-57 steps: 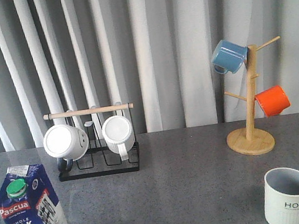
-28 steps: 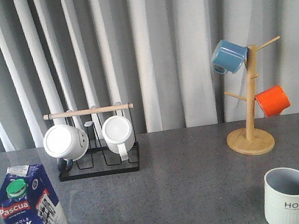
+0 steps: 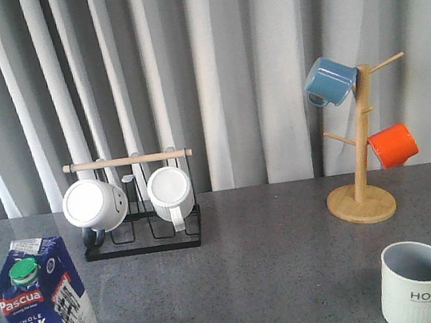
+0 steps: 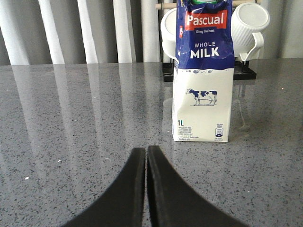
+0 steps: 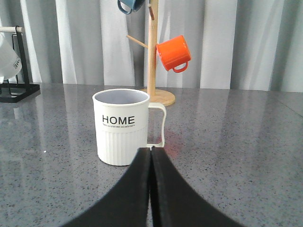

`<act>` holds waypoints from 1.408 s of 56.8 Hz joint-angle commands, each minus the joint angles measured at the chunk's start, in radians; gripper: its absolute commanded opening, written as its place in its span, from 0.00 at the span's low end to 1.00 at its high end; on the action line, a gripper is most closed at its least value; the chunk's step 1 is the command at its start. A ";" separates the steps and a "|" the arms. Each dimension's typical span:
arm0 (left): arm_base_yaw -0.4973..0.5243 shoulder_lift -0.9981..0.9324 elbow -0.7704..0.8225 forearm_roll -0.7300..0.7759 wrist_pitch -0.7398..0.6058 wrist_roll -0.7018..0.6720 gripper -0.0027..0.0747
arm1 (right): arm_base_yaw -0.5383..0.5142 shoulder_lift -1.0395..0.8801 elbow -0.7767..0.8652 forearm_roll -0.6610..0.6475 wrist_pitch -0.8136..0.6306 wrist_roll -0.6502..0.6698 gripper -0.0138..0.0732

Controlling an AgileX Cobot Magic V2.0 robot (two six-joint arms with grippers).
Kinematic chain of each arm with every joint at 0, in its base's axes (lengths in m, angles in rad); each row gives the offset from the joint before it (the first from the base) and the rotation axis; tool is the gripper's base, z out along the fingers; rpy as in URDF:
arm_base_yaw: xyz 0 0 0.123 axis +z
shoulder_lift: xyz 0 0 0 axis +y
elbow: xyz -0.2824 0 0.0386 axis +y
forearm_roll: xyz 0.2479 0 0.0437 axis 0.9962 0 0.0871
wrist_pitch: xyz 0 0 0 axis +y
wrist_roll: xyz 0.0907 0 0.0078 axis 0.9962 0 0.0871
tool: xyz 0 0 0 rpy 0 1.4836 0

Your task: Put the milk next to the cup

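Your milk [image 4: 203, 71] is a tall gable-top carton, glossy blue over white, standing upright with its long axis vertical and its printed face toward the left gripper [image 4: 146, 153]. It sits just ahead of those jaws, slightly to one side, on the speckled grey bench [image 3: 280, 265]. The ribbed cream cup [image 5: 124, 126] (handle squarish) stands directly before the right gripper [image 5: 151, 153]. Both jaws are pressed closed, empty.

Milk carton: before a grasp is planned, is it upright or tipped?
Upright. The milk carton stands on its flat base on the table, cap on top.
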 commanded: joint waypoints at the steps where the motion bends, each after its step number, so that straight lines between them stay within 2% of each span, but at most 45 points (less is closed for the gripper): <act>1: -0.002 -0.012 -0.020 -0.001 -0.074 -0.004 0.03 | -0.001 -0.017 0.010 -0.056 -0.121 -0.037 0.15; 5: -0.002 -0.012 -0.020 -0.001 -0.157 -0.005 0.03 | 0.000 -0.017 0.007 -0.059 -0.248 -0.024 0.15; 10: -0.002 -0.011 -0.037 -0.004 -0.353 -0.043 0.03 | 0.000 -0.017 -0.011 -0.050 -0.462 0.026 0.15; 13: -0.002 -0.006 -0.063 -0.002 -0.411 -0.041 0.03 | 0.000 -0.008 -0.045 -0.052 -0.571 0.042 0.15; 15: -0.002 0.005 -0.088 -0.002 -0.424 -0.036 0.03 | 0.000 0.008 -0.079 -0.057 -0.591 0.045 0.15; 17: -0.002 0.029 -0.117 -0.001 -0.418 -0.029 0.03 | 0.000 0.032 -0.122 -0.059 -0.570 0.045 0.15; 21: -0.002 0.128 -0.192 -0.001 -0.382 0.008 0.03 | 0.000 0.118 -0.239 -0.043 -0.440 0.045 0.15; 26: -0.002 0.314 -0.291 -0.001 -0.326 0.008 0.03 | 0.000 0.297 -0.392 -0.021 -0.230 0.045 0.15; 32: -0.046 0.529 -0.394 -0.002 -0.264 -0.034 0.03 | 0.000 0.503 -0.479 -0.022 -0.083 0.046 0.15; 37: -0.087 0.628 -0.422 -0.002 -0.266 -0.042 0.03 | 0.000 0.613 -0.487 -0.025 -0.093 0.045 0.15; 46: -0.092 0.724 -0.426 -0.002 -0.340 -0.041 0.03 | 0.000 0.749 -0.486 -0.024 -0.165 0.046 0.15; 56: -0.092 0.734 -0.426 -0.002 -0.412 -0.042 0.03 | 0.000 0.765 -0.486 -0.024 -0.179 0.047 0.15; 64: -0.092 0.734 -0.426 -0.002 -0.412 -0.054 0.03 | 0.000 0.765 -0.486 -0.024 -0.177 0.046 0.17; 72: -0.092 0.735 -0.428 -0.002 -0.383 -0.068 0.12 | 0.000 0.770 -0.486 -0.060 -0.156 0.021 0.28; 80: -0.092 0.735 -0.428 -0.001 -0.379 -0.065 0.33 | -0.001 0.783 -0.486 -0.086 -0.138 -0.006 0.50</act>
